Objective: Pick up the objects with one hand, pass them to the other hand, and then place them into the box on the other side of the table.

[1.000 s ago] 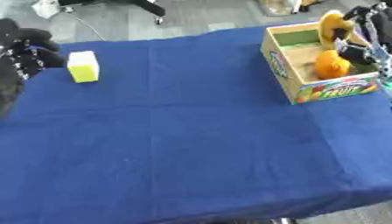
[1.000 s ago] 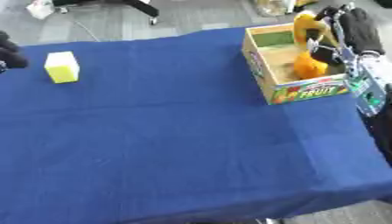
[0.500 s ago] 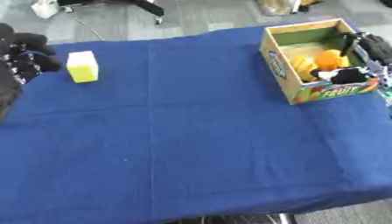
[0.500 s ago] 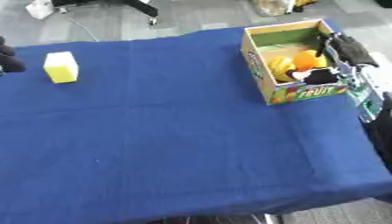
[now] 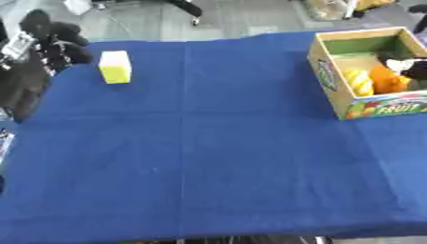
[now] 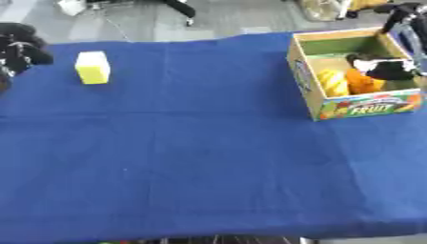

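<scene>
A cardboard fruit box stands at the right edge of the blue-covered table. Inside it lie a yellow fruit and an orange one. My right hand is just above the box, over the orange fruit; its grip is hidden. A yellow block stands at the far left of the table. My left hand hovers just left of the block, apart from it, with its fingers curled and nothing in them.
An office chair base and floor clutter lie beyond the table's far edge. The blue cloth stretches bare between the block and the box.
My right hand opened above the box. The left hand stayed by the block. The camera shifted a little.
</scene>
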